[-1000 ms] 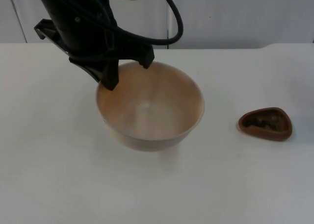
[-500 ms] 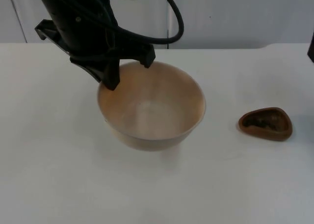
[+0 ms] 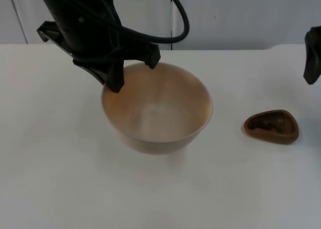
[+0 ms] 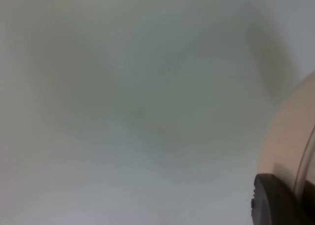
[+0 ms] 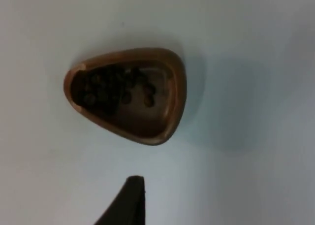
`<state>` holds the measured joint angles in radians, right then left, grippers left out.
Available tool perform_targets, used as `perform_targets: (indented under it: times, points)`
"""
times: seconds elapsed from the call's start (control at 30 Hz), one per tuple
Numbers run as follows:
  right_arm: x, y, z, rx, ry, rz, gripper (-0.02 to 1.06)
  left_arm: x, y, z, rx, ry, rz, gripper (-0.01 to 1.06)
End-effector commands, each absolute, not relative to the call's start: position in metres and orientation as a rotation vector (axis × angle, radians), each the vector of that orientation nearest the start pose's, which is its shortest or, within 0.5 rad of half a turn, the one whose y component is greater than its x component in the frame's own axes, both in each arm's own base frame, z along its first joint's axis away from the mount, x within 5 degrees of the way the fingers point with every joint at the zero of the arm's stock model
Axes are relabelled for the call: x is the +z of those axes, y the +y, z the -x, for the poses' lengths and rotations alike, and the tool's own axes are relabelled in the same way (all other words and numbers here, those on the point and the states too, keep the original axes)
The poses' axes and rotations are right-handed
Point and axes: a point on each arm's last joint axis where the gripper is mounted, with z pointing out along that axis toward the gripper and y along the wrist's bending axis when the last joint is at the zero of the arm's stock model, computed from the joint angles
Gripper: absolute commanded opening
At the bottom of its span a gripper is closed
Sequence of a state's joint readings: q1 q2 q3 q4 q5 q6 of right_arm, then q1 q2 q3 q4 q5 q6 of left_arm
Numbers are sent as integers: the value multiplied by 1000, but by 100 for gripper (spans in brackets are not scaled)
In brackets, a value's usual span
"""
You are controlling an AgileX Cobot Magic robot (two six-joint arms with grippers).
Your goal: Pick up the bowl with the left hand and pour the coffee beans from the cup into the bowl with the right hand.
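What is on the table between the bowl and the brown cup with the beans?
Nothing: in the top view the white table is bare between the bowl and the cup.

left tool (image 3: 131,74): clamped on rim, raised | right tool (image 3: 312,56): at right edge, above table

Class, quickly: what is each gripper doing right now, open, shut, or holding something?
Left gripper: shut on the rim of the bowl.
Right gripper: at the table's right edge, beyond the cup of coffee beans, open, holding nothing.
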<state>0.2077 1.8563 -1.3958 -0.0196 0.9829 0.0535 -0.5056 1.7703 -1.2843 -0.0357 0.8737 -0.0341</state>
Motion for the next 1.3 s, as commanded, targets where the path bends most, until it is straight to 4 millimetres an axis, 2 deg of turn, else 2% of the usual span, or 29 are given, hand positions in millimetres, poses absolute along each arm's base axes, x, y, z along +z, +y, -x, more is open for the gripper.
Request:
perform_targets:
  times: [0.0, 0.2, 0.3, 0.43, 0.6, 0.77, 0.9, 1.1, 1.27]
  points:
    - [219, 78, -374, 5, 2908, 236, 102, 236, -180, -313, -190, 2758, -619, 0]
    - [202, 85, -386, -27, 2939, 224, 100, 236, -180, -313, -194, 2754, -616, 0]
    - [197, 95, -391, -100, 2930, 248, 100, 236, -181, -313, -206, 2757, -609, 0]
    - [186, 103, -394, -103, 2944, 256, 99, 236, -181, -313, -212, 2759, -606, 0]
    - [170, 98, -397, -114, 2994, 237, 98, 236, -181, -313, -211, 2760, -607, 0]
    - [167, 92, -402, -78, 2976, 194, 98, 236, -181, -313, -210, 2762, -607, 0]
    - [164, 93, -404, -78, 2961, 199, 97, 236, -181, -312, -210, 2765, -607, 0]
    - [141, 95, -407, -42, 2954, 188, 94, 236, -181, -312, -212, 2765, -606, 0]
    - [135, 96, -407, -25, 2915, 185, 93, 236, -181, -312, -213, 2763, -605, 0]
